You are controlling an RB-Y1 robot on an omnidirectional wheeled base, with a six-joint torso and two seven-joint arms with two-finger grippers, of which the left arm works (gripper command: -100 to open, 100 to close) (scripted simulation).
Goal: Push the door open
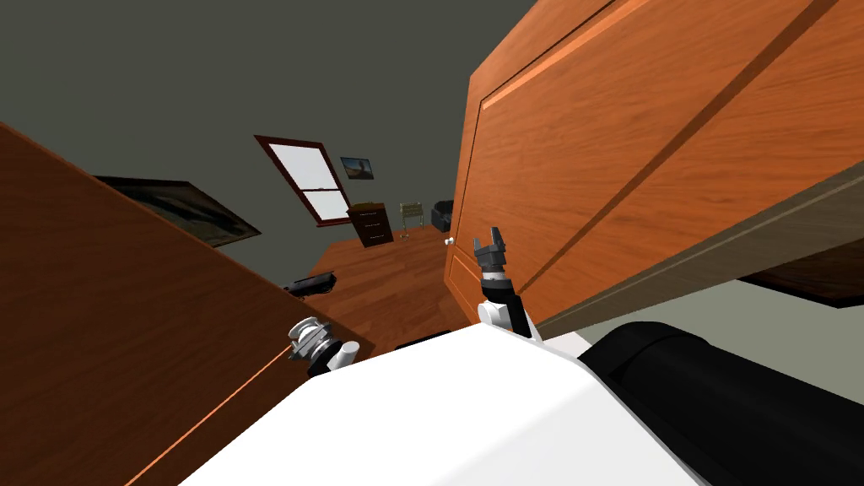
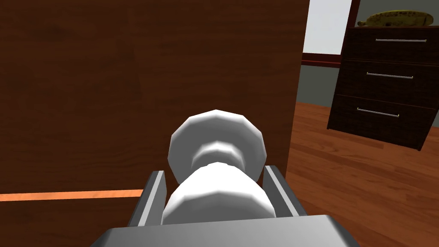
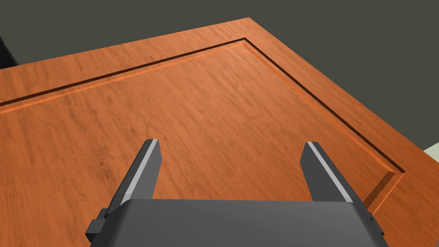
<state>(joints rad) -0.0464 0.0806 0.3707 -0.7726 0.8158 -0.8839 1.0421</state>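
A dark brown wooden door (image 1: 110, 321) stands close on my left, and its white knob (image 2: 216, 141) sits between the fingers of my left gripper (image 2: 214, 171), which press its sides. In the head view that knob (image 1: 304, 336) shows at the door's edge. To the right stands an orange-brown panelled door (image 1: 641, 143) with a small white knob (image 1: 449, 241). My right gripper (image 1: 492, 240) is raised in front of this door's face. It is open with nothing between its fingers (image 3: 231, 143), pointing at the recessed panel (image 3: 205, 111).
Between the two doors a wood floor (image 1: 388, 287) leads into a room with a dark dresser (image 2: 386, 85), a window (image 1: 308, 181), a small chair (image 1: 411, 213) and a dark object (image 1: 310, 283) on the floor. A grey-brown frame edge (image 1: 726, 245) runs along my right.
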